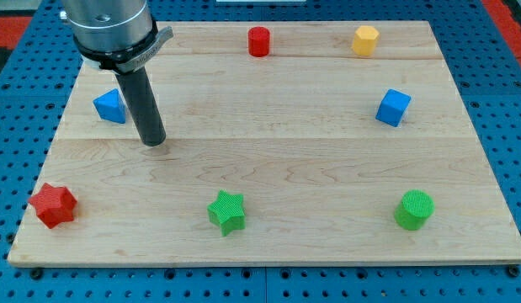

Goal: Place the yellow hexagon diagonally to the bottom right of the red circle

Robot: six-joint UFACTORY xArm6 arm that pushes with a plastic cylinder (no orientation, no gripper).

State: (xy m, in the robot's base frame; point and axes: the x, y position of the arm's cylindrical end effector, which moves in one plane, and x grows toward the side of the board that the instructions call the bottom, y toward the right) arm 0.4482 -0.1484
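Yellow hexagon (366, 39) sits right of the red circle (258, 41), level with it, so you need it lower. My tip (152, 141) is far left of the circle, beside the blue triangle (110, 106); bare rod, grips nothing.

You find no text, label, brand, number or sign that can be read anywhere here: the wooden board (268, 168) carries only bare grain, the coloured blocks have plain faces, the dark rod and its metal mount show no marking, and the blue perforated surface (16, 50) around the board is unlettered.
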